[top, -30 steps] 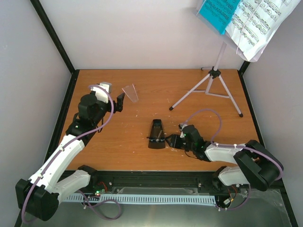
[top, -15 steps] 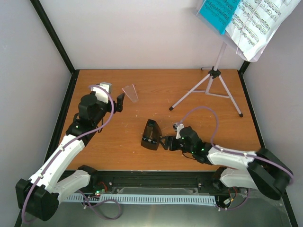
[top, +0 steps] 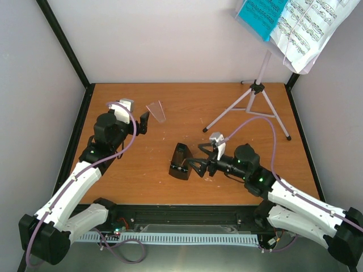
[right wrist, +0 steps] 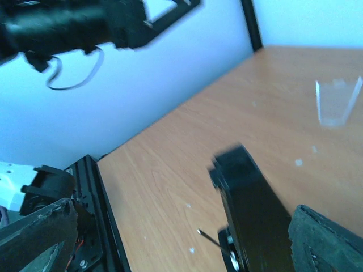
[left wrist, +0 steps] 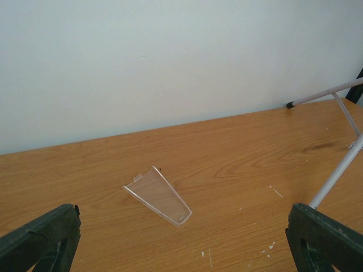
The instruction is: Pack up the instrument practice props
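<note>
The small black pyramid metronome stands upright mid-table, its thin pendulum rod sticking out in the right wrist view. My right gripper is open just right of it, and the metronome stands between the spread fingers, nearer the right one. My left gripper is open and empty, facing a clear plastic metronome cover that lies flat on the wood. The silver tripod stand stands at the back right. Its desk holds the teal folder and white sheet music.
The clear cover also shows in the right wrist view. A tripod leg reaches into the left wrist view on the right. Walls close the table on three sides. A black rail runs along the near edge.
The metronome has slid a little to the left. My right arm has raised and stretched out, with its gripper staying beside the metronome. The left arm has not moved.
</note>
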Action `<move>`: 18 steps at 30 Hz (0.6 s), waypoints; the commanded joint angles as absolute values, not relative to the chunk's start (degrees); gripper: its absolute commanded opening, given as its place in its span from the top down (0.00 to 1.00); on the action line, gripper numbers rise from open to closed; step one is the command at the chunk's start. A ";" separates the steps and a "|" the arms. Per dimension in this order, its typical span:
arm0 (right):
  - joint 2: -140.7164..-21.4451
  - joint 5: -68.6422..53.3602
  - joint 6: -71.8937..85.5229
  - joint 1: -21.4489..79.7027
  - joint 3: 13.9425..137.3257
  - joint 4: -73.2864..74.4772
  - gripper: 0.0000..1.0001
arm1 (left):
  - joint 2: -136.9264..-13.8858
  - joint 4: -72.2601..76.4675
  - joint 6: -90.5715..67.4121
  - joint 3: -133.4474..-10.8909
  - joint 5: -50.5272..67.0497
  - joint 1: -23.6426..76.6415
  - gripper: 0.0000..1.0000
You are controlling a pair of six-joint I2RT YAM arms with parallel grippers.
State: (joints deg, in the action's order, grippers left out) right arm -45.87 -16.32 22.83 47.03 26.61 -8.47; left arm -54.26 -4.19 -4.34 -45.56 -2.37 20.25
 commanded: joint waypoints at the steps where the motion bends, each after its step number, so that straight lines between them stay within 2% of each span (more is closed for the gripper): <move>1: -50.98 -23.46 8.96 47.24 32.66 -12.46 0.00 | -54.16 -2.26 -4.48 -45.83 -2.56 20.21 0.00; 9: -64.04 -27.66 -4.65 47.29 36.03 -21.54 0.00 | -54.07 -2.08 -4.29 -45.55 -2.00 20.21 0.01; 18: -74.83 -24.19 -8.97 47.28 32.66 -31.76 0.00 | -55.07 -2.14 -4.66 -45.64 -1.02 20.21 0.00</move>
State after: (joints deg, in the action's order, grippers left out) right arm -72.49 -25.74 -5.41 47.03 34.81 -23.88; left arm -54.63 -3.81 -4.34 -45.47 -1.69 20.25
